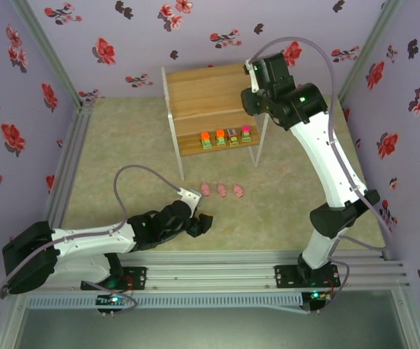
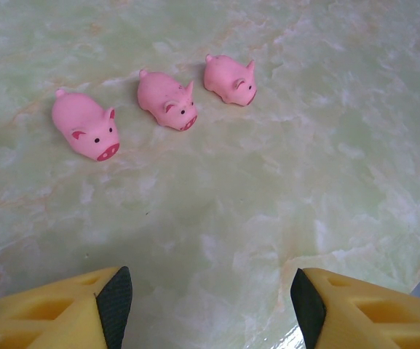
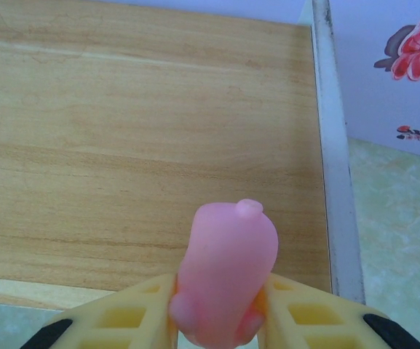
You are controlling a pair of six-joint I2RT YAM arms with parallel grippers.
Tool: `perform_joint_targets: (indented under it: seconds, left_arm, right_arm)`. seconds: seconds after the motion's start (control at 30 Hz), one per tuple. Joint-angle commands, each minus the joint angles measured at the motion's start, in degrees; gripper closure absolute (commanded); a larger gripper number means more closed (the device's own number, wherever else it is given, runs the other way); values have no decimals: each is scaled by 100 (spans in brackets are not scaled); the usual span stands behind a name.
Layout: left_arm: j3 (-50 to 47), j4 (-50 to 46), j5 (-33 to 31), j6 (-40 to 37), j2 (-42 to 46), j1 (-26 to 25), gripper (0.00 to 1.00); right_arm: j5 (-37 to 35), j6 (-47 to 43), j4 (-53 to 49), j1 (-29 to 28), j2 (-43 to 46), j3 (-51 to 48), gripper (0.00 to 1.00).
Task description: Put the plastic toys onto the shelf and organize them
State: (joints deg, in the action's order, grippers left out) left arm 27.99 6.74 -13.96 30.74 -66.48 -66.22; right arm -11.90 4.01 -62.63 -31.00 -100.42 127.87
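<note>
Right gripper (image 3: 220, 320) is pinching a small pink plastic pig (image 3: 228, 262) over the two-tier wooden shelf (image 3: 122, 145), near its right edge. Left gripper (image 2: 210, 309) is hovering spread over open tabletop (image 2: 319, 182) in front of the shelf.

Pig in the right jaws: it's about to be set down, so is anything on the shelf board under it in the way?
Nothing visible: the board below the pig is bare wood. The four blocks sit on the lower board, clear of it.

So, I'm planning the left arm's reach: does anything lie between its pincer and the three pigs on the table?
Nothing. In the left wrist view, the table is bare between the open left pincer and the three pigs.
</note>
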Motion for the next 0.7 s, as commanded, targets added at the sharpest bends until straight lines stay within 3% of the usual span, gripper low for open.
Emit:
perform_joint_targets:
  seconds: [0.0, 0.67]
  left_arm:
    - [-43, -38, -132, 22, 21, 30, 36]
    - [-43, -24, -132, 54, -14, 56, 36]
  right_arm:
    - [92, -120, -135, 66, -109, 149, 69]
    - [243, -85, -144, 178, -364, 241, 67]
